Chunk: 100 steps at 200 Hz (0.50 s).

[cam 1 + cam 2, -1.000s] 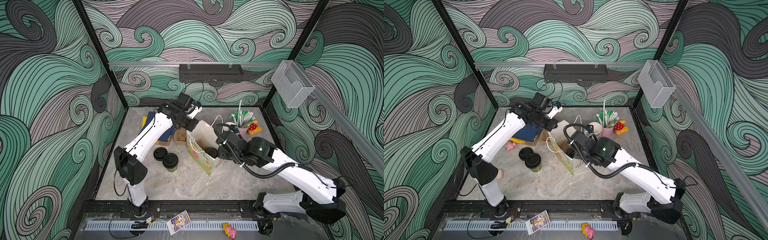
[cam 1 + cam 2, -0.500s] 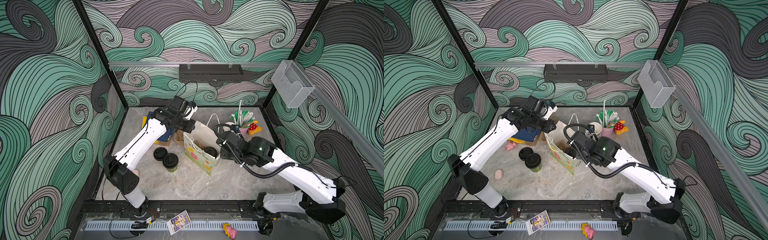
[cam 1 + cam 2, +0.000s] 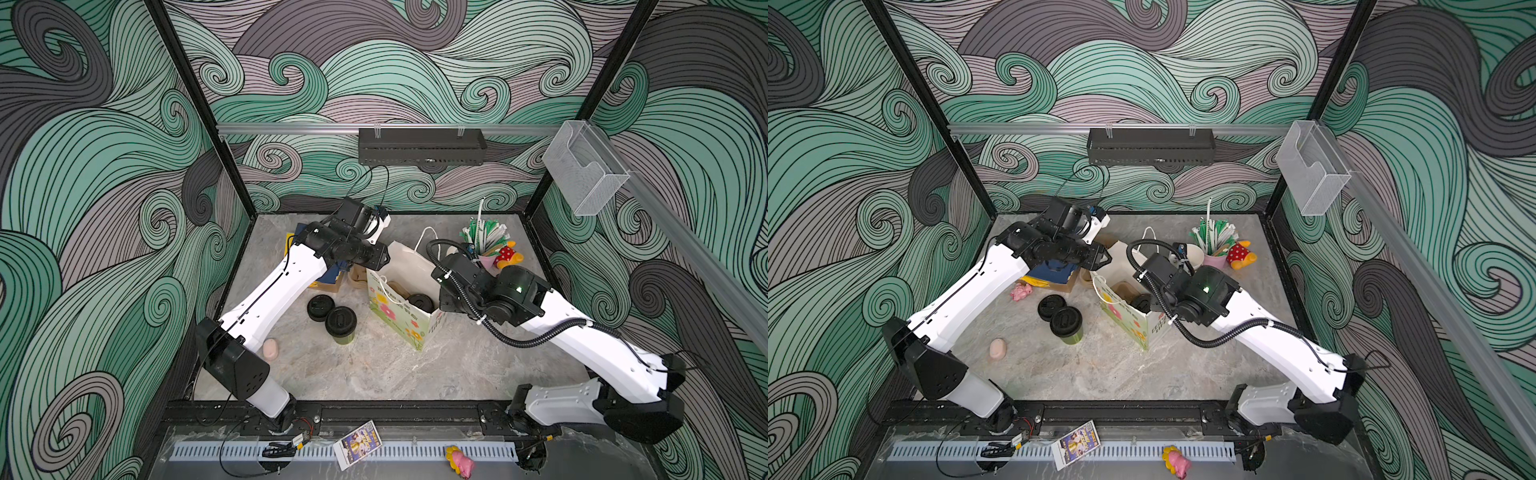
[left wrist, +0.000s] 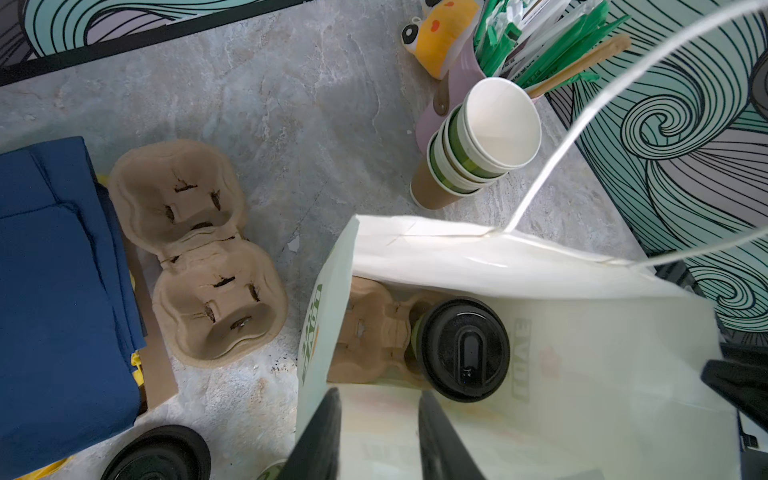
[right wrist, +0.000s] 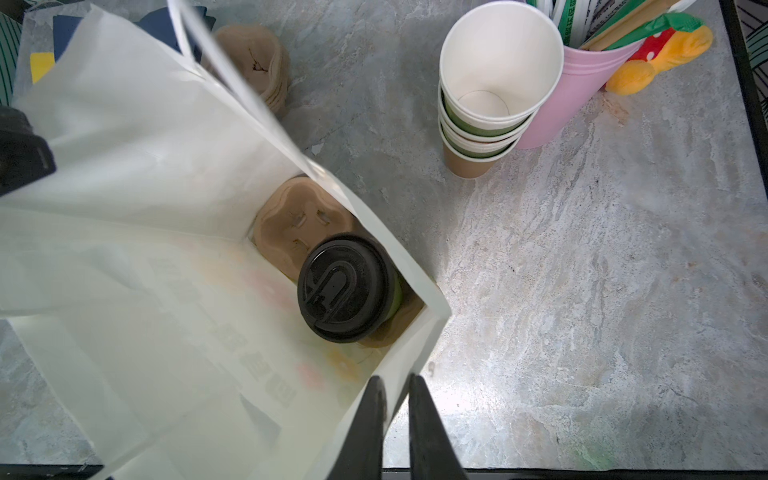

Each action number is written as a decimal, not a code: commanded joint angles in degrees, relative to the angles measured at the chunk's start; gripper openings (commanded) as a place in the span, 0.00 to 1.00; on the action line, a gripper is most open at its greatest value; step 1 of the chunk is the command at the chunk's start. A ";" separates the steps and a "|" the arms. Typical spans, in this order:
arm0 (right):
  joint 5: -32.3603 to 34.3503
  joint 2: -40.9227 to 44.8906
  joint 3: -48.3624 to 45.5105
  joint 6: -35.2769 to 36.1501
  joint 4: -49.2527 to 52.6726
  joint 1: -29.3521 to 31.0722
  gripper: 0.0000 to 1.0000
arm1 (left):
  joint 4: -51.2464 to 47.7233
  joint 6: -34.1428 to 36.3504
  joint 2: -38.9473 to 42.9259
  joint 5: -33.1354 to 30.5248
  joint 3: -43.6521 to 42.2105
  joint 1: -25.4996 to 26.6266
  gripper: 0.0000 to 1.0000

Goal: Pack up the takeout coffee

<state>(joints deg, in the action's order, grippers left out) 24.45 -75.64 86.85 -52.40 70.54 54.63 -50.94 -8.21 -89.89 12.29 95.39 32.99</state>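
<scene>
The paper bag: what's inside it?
Inside the paper bag, a brown pulp carrier holds one black-lidded cup; its other slot is empty. The bag's floor beneath is hidden.

Walls (image 3: 415,62) printed with swirling waves of teal, grey and dusty mauve (every curl outlined in black) closed the cell on three sides. Black corner posts (image 3: 195,104) framed them. A silver rail (image 3: 291,129) crossed the back wall and carried a black perforated tray (image 3: 422,146); a silver wire-mesh holder (image 3: 586,174) hung from the rail on the right. The desk (image 3: 374,374) had a grey, marble-like top under soft, even light. A black track (image 3: 395,411) and a white slotted strip (image 3: 232,451) edged its front.
</scene>
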 commanded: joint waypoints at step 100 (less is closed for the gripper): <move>-7.42 -1.32 4.90 12.58 0.91 -10.27 0.00 | 6.50 -6.24 8.06 9.41 -8.50 -0.47 0.34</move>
<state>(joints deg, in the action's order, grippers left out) 19.35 -76.27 89.54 -45.01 70.65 46.52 -47.81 -11.14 -84.27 17.43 88.47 32.75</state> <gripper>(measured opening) 0.049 0.333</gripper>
